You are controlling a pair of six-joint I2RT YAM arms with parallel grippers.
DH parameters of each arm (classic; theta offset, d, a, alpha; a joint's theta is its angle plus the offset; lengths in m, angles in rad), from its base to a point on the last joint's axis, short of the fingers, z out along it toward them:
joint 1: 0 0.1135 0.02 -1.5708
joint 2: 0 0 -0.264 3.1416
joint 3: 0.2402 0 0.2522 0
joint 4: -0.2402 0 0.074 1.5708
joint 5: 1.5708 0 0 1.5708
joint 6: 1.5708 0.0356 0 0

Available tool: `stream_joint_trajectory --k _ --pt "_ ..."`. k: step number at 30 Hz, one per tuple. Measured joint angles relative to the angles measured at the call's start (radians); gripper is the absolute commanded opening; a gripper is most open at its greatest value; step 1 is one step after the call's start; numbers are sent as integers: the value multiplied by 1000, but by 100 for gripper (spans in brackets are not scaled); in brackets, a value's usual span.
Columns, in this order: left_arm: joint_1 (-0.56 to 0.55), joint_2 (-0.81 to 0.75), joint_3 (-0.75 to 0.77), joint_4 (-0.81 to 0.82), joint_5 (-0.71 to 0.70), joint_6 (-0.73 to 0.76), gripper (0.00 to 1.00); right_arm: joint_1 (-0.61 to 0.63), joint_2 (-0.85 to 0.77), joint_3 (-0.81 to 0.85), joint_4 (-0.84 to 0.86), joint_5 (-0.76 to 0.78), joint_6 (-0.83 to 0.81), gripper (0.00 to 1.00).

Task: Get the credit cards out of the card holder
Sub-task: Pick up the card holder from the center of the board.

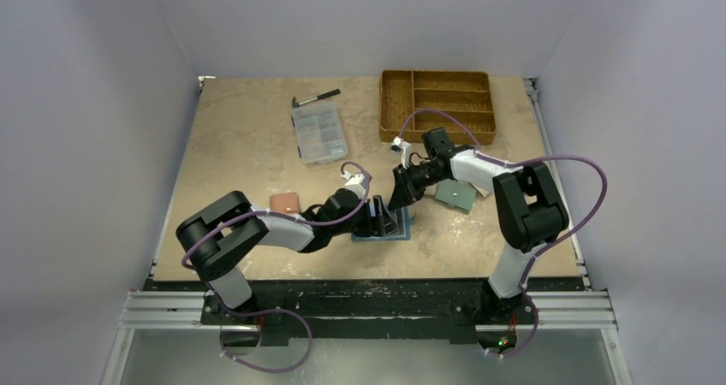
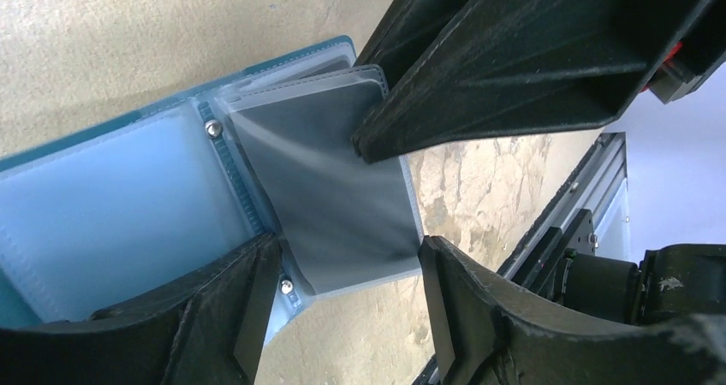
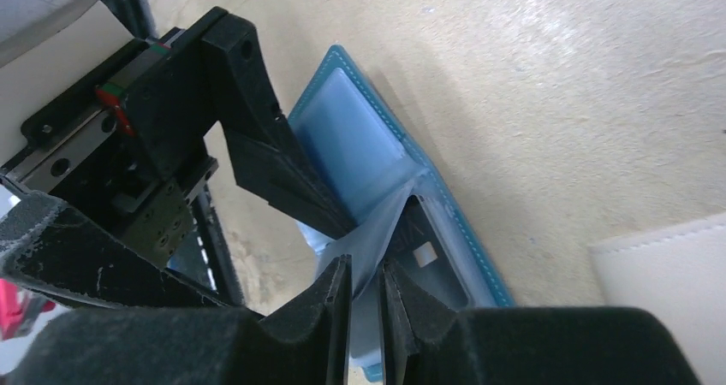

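Card holder (image 1: 383,231): lies spread open on the table (image 1: 240,145) near its front edge, between the two arms, pale blue inside facing up.
Plastic sleeve (image 2: 364,281): one clear leaf, lifted off the open card holder and rising from its spine.
Grey card (image 2: 325,180): sits inside that lifted sleeve, not yet out.
Right gripper (image 3: 364,265): fingers pressed together on one edge of the plastic sleeve, holding it up.
Left gripper (image 2: 342,244): fingers apart, one on each side of the sleeve's other end, gripping nothing.
Key relation: the grey card's long axis runs from the right gripper's pinch toward the left gripper, ending just ahead of its spread fingers. The left gripper is the free one, so I judge the pull falls to it. Which edge of the sleeve is open I cannot tell.
Count, cards: one plainly seen. A second dark one with a pale square seems to sit in a pocket in the right wrist view. None that I can make out lies loose.
Count, rest: one brownish wallet (image 1: 285,203), one pale green wallet (image 1: 454,195), one clear parts box (image 1: 318,133), one hammer (image 1: 315,98), one wicker tray (image 1: 383,103).
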Motion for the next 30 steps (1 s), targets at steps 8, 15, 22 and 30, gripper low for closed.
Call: stream_joint_trajectory --k 8,15,22,30 --pt "-1 16 22 -6 23 -1 71 3 30 0 -14 -93 1 25" --pt "-8 24 43 -24 28 -3 74 14 49 3 -22 -145 0 28" --pt "-10 18 43 -30 23 -10 76 22 60 4 -35 -155 -1 31" --pt "-13 4 35 -37 3 -36 80 48 61 5 -61 -177 -5 35"
